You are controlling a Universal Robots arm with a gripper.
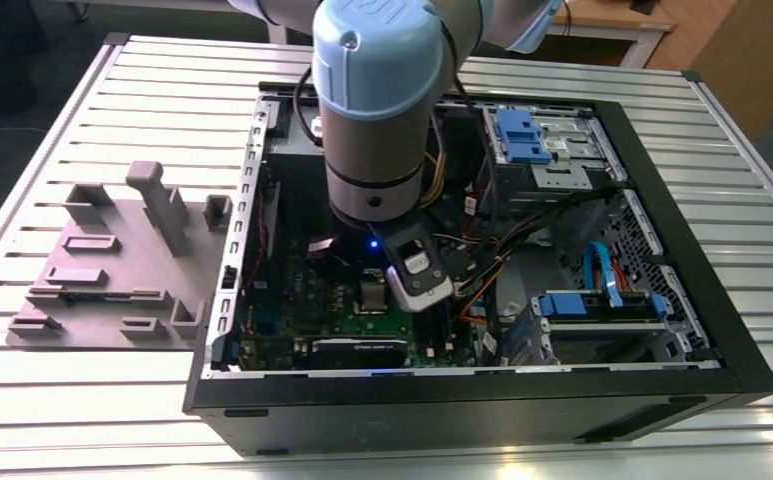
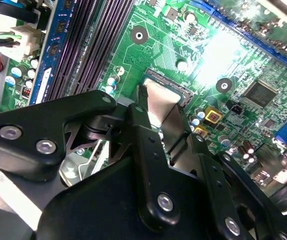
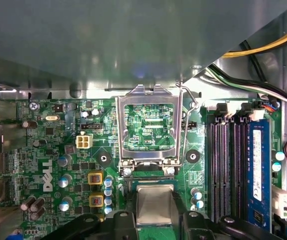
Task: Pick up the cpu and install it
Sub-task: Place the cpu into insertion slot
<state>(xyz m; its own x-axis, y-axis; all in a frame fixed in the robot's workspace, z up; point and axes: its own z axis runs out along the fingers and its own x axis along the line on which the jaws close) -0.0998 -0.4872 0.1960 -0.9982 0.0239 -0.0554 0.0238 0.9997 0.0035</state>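
Note:
The cpu [image 3: 155, 204], a small silvery square chip, sits between my black fingertips [image 3: 121, 222] directly over the socket opening on the green motherboard [image 3: 48, 150]. In the second wrist view the cpu [image 2: 159, 100] lies flat at the socket's dark edge [image 2: 176, 86], with a finger [image 2: 142, 117] against its side. My gripper [image 3: 155, 216] is shut on the cpu. The socket's metal load plate [image 3: 147, 96] stands open beyond it, with its lever [image 3: 186, 125] raised. In the exterior view my gripper [image 1: 383, 296] reaches down into the open computer case [image 1: 493, 385].
Memory slots [image 3: 228, 165] run beside the socket, and a blue connector strip [image 3: 257, 165] beside them. Yellow and black cables [image 3: 256, 47] hang near the case wall. Drive bays with blue clips [image 1: 540, 140] fill the case's far side. A grey plastic fixture [image 1: 106, 260] rests on the slatted table at the exterior view's left.

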